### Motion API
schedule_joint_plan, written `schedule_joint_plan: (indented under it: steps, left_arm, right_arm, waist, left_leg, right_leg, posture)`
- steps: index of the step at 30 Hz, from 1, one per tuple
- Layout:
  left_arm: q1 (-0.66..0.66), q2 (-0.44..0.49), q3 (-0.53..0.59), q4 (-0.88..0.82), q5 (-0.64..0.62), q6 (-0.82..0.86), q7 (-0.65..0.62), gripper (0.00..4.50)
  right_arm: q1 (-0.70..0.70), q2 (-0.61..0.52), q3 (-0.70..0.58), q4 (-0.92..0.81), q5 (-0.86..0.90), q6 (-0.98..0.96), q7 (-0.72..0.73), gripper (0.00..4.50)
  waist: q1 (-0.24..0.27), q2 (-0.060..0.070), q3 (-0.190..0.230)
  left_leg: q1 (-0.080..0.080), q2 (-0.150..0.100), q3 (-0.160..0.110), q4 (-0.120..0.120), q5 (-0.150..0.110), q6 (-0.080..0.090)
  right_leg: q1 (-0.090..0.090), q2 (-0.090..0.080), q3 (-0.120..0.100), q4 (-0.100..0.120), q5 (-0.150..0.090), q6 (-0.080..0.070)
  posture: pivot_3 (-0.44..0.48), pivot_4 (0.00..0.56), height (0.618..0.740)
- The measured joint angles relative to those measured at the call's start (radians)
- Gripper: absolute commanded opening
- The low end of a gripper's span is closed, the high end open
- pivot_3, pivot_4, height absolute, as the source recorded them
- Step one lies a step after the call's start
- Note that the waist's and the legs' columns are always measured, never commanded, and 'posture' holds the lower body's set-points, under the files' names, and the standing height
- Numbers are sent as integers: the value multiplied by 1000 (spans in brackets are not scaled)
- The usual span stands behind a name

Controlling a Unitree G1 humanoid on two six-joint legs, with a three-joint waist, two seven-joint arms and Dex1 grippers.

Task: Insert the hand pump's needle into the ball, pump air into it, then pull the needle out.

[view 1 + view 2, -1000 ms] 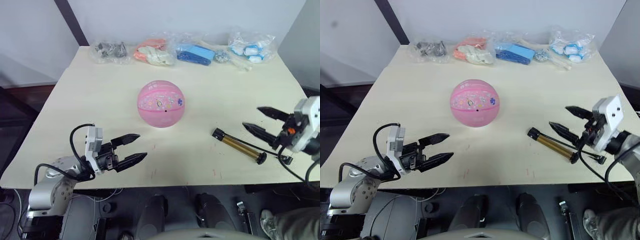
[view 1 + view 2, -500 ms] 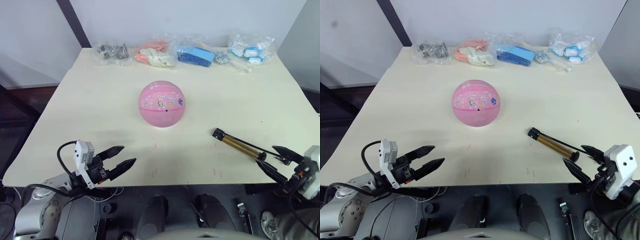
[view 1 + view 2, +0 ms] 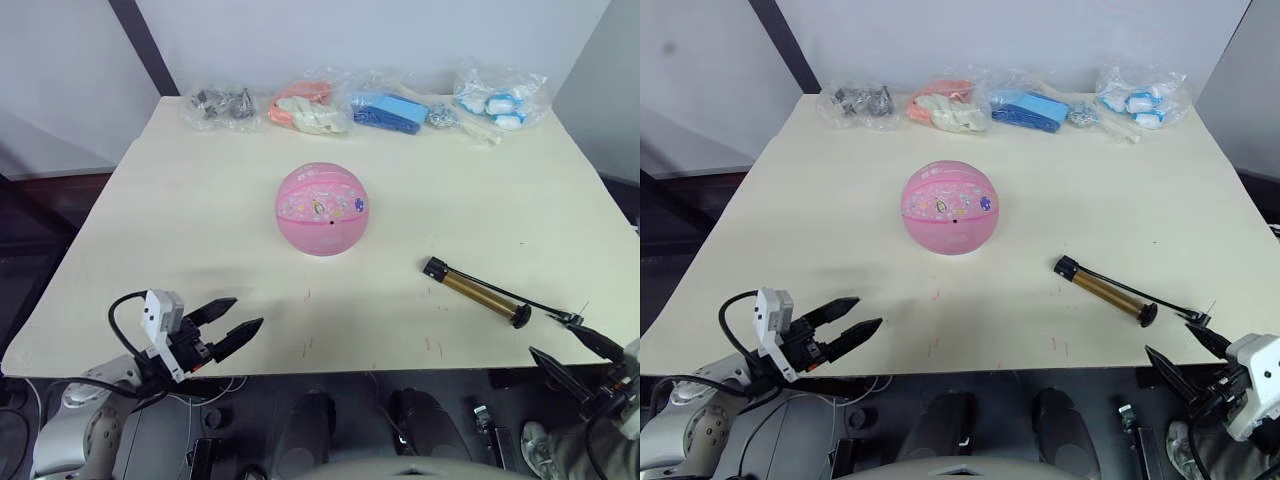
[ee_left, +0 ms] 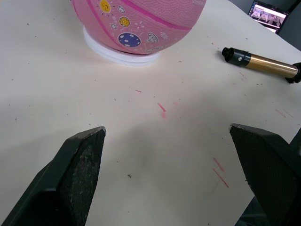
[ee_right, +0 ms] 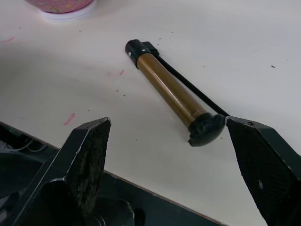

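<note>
The pink ball with small printed pictures rests on a white ring at the table's middle, its black valve hole facing the front. The gold-bronze hand pump lies on the table to the ball's right, near the front edge, its thin black hose trailing right; the needle is too small to make out. My left gripper is open at the front left edge, far from the ball. My right gripper is open below the front right corner, just off the pump's handle end.
Several clear bags line the table's back edge: dark parts, orange-pink items, blue items and white-blue items. Small red marks dot the tabletop near the front.
Both arms have drawn back toward me and dropped lower: the left gripper from the table's front left to its edge, the right from over the pump's handle to below the front right corner. Ball and pump unmoved.
</note>
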Motion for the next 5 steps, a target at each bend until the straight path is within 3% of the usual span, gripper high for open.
schedule_joint_plan:
  steps: [5]
  left_arm:
    - [-5,-8,-1,0,1,0,6,4500]
  right_arm:
    - [0,-3,0,0,0,0,-6,4094]
  waist:
    - [0,0,0]
  left_leg:
    - [0,0,0,0,0,0]
  right_leg:
    - [0,-2,0,0,0,0]
  posture:
    - [0,150,740]
